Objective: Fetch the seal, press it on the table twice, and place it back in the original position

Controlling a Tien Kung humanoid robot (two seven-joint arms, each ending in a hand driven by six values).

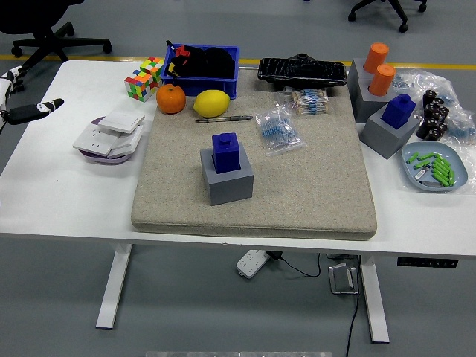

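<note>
Seal [225,151]: blue block, seated upright in its grey holder [227,178], near the middle of the beige mat [312,186] on the counter [59,193]. Nothing touches it. A second blue seal [400,110] sits in another grey holder at the right, off the mat.

Left hand [30,113]: a finger shows clearly at the left picture edge, well apart from the seal; the hand is open. Right hand: not in view.

Step, as judged: seal back in its holder, job done.

No further move is needed; the hands can stay at rest.
</note>
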